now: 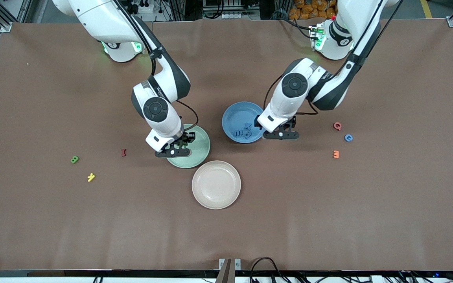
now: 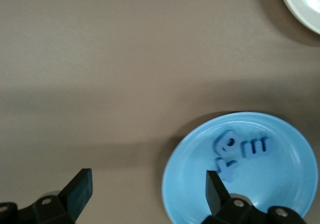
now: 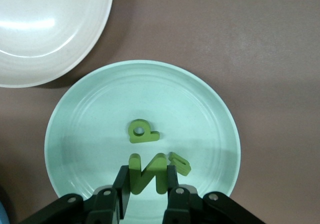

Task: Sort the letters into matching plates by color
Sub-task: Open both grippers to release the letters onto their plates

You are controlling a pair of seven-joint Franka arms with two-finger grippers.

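From where I stand, the sorting is almost finished but not complete. The blue plate (image 1: 237,114) already holds three blue letters (image 2: 241,150), lying close together in it, and the left tool (image 1: 281,131) hangs just beside this plate toward the left arm's end of the counter (image 1: 387,204), with its fingers wide apart and nothing between them. The mint green plate (image 1: 197,155) holds two small green letters, a "P" shape (image 3: 142,132) and another small piece (image 3: 180,163), and the right tool (image 3: 148,189) is over this plate with its fingers closed on a third one, the green letter N (image 3: 146,171), which is held a few centimetres above the plate. Two pieces are left outside: the blue letter C (image 1: 348,138) lies near the left arm's end of the counter, beside a pink letter (image 1: 337,125) and an orange letter (image 1: 336,154), and the green letter B (image 1: 74,159) lies near the right arm's end, beside a yellow letter (image 1: 91,177) and a dark red letter (image 1: 123,152). The beige plate (image 1: 216,184) stands empty, and I judge it has no part in the job.
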